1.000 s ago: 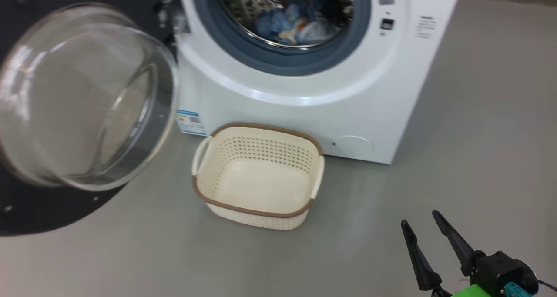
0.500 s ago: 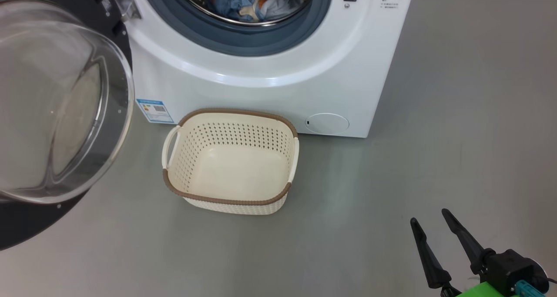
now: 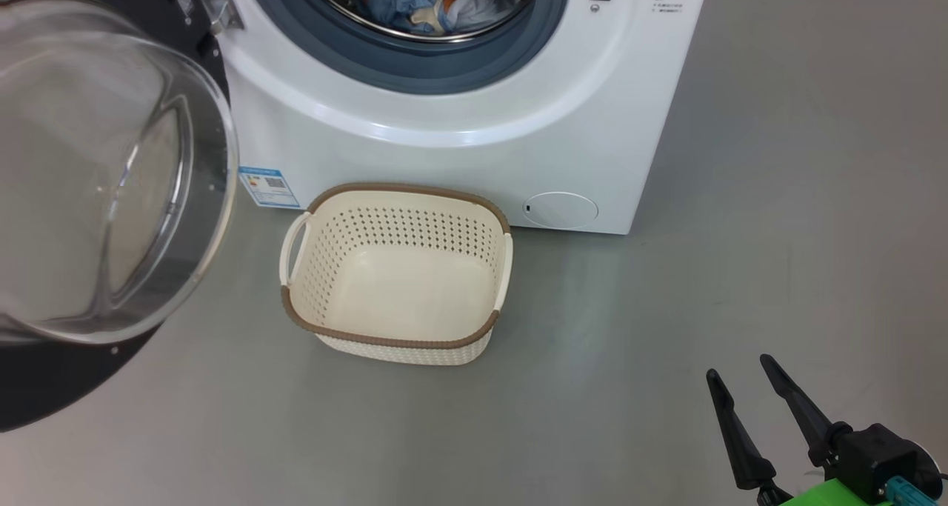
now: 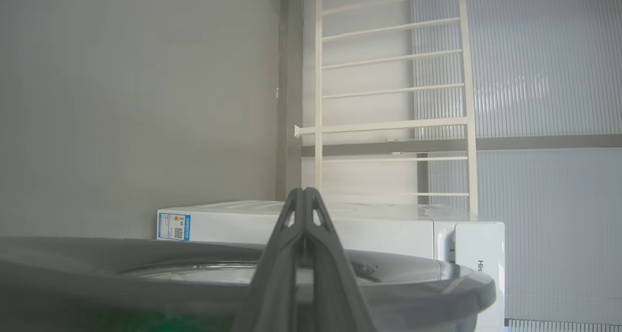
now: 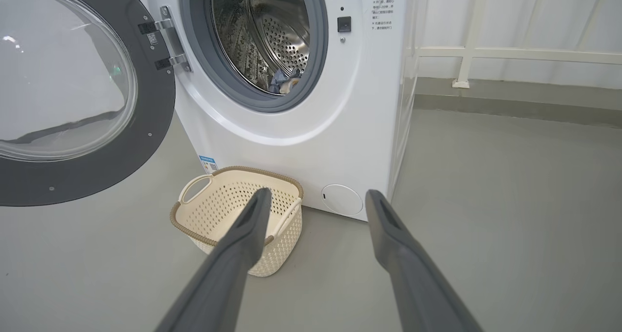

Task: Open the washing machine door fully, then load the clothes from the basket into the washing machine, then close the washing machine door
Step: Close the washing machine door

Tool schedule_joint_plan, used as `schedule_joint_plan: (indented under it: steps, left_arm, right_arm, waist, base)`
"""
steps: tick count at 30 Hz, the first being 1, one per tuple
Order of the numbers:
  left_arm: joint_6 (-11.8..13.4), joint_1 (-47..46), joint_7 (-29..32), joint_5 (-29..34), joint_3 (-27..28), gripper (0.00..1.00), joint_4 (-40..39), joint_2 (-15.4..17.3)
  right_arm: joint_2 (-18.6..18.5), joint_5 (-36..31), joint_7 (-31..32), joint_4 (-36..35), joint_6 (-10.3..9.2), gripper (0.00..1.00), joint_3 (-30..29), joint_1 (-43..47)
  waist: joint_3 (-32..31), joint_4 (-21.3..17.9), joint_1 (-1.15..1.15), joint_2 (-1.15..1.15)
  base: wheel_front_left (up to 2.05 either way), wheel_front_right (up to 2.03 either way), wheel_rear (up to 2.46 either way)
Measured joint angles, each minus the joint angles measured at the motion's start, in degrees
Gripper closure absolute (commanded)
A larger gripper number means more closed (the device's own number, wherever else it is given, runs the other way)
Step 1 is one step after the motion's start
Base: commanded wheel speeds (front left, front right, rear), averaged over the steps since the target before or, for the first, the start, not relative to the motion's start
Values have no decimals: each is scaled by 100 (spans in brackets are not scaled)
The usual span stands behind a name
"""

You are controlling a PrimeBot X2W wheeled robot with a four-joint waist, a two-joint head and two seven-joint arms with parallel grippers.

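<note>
The washing machine (image 3: pixel 459 150) stands with its door (image 3: pixel 96 195) swung wide open to the left, glass bowl bulging out. Light blue clothes (image 3: pixel 437 2) lie inside the steel drum, also seen as clothes (image 5: pixel 284 81) low in the drum. The cream basket (image 3: pixel 396 276) sits on the floor in front of the machine with nothing in it. My right gripper (image 3: pixel 740 376) hangs open at the lower right, well away from the basket (image 5: pixel 233 210). My left gripper (image 4: pixel 303 196) is shut with nothing in it, just beyond the door's dark rim (image 4: pixel 413 283).
Grey floor (image 3: pixel 778 195) stretches to the right of the machine. A small round white flap (image 3: pixel 561 210) sits low on the front. A white metal railing (image 5: pixel 510 55) runs along the wall behind, to the right of the machine.
The head camera shifted, mostly in the first half second, so the machine and basket slid left and up in view. The basket kept its place, but the right gripper moved a little.
</note>
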Motion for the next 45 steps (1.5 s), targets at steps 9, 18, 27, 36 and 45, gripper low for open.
schedule_joint_plan:
  steps: [9,18,27,36,45]
  left_arm:
    - [-33,399,1454,-216,-419,100,-576,-210]
    - [172,754,2705,-728,-647,100,-1578,-760]
    - [766,1177,3437,-984,-1187,100,-3039,-1553]
    - [924,1418,3256,-840,-1819,100,-3962,-2424]
    - [660,1361,2246,-761,-2295,100,-3861,-2744]
  right_arm:
    - [-5,-1,0,2,0,0,-10,1]
    - [38,-1,0,8,0,0,-43,2]
    - [174,-1,0,2,0,0,-94,5]
    - [347,-1,0,22,0,0,-58,3]
    - [441,-1,0,58,0,0,-30,3]
  waist:
    - [-89,110,0,0]
    - [-160,182,0,0]
    - [-226,240,0,0]
    - [-296,106,0,0]
    - [-395,-248,0,0]
  base:
    - [0,0,0]
    - [0,0,0]
    - [0,0,0]
    - [0,0,0]
    - [0,0,0]
